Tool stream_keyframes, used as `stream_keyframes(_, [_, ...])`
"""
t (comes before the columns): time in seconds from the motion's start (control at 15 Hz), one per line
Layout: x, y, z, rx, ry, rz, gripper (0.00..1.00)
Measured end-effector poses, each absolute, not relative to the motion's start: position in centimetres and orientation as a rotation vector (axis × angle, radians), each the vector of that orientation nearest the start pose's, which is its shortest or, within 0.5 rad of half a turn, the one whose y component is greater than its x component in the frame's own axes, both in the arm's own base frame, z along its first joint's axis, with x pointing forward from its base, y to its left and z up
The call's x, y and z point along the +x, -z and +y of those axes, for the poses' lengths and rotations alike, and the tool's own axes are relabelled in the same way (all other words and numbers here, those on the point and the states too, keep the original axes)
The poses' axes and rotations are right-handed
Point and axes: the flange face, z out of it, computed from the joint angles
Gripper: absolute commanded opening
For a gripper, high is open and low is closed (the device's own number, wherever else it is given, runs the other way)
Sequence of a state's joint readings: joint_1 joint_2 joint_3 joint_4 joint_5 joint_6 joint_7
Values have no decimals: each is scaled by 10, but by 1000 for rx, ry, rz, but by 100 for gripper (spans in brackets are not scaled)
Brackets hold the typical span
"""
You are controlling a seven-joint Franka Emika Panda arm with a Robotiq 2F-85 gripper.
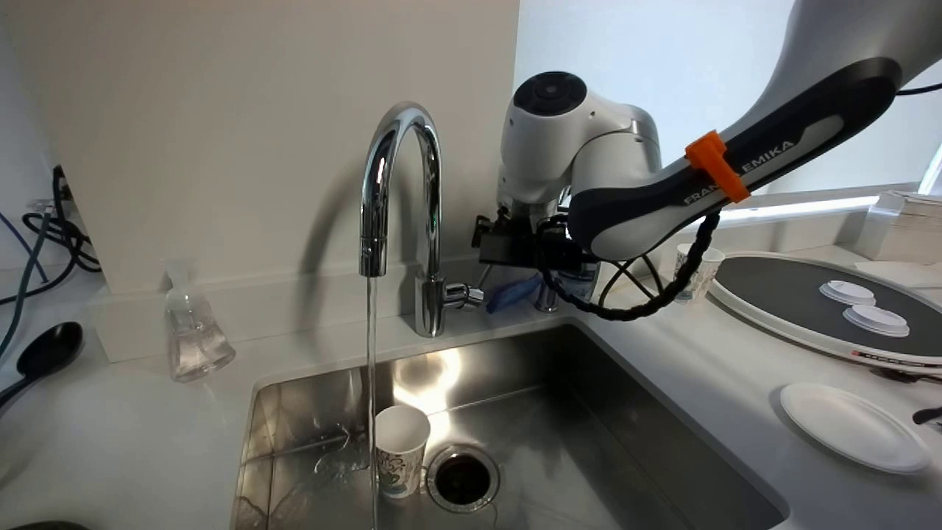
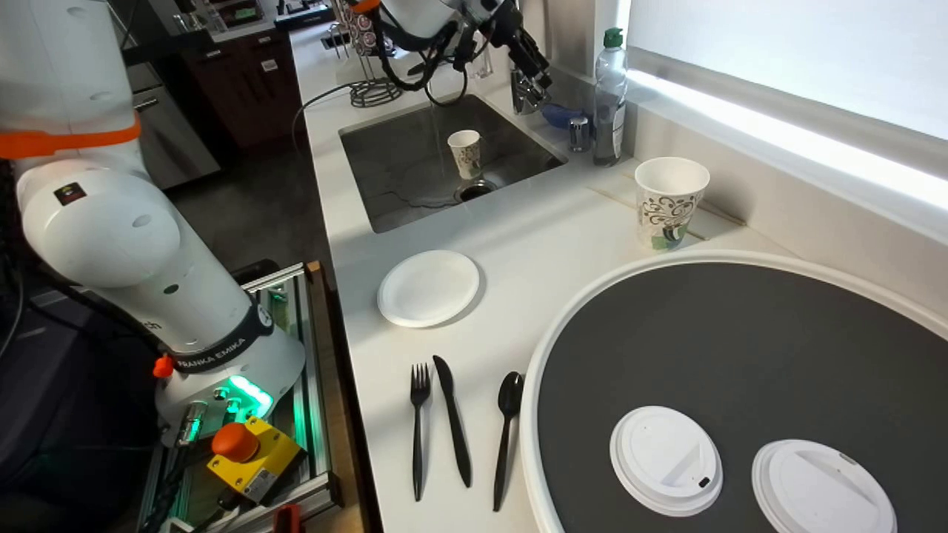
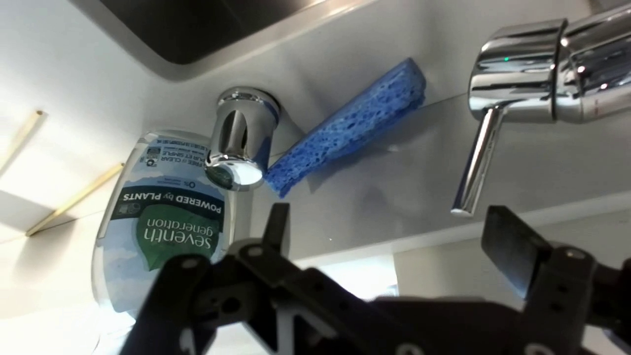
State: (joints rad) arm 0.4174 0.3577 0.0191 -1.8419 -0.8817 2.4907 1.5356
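Observation:
My gripper is open with nothing between its fingers. In the wrist view, the chrome faucet lever points toward the right finger. A blue sponge leans against a chrome cylinder beyond the left finger. A dish soap bottle is behind the left finger, partly hidden. In an exterior view, my gripper is above the counter behind the sink, right of the faucet. Water runs from its spout. A patterned paper cup stands in the sink beside the stream.
The steel sink has a drain. A white plate, black fork, knife and spoon lie on the counter. Another paper cup stands near a round grey turntable bearing white lids.

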Motion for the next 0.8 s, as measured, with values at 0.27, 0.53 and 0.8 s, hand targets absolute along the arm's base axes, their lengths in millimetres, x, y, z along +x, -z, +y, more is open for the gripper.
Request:
stream_keyframes(0.27, [588, -371, 283, -3048, 1045, 613, 100])
stream_keyframes(0.53, [577, -377, 267, -3105, 1002, 519, 100])
stream_keyframes(0.8, [564, -372, 257, -3133, 871, 379, 100])
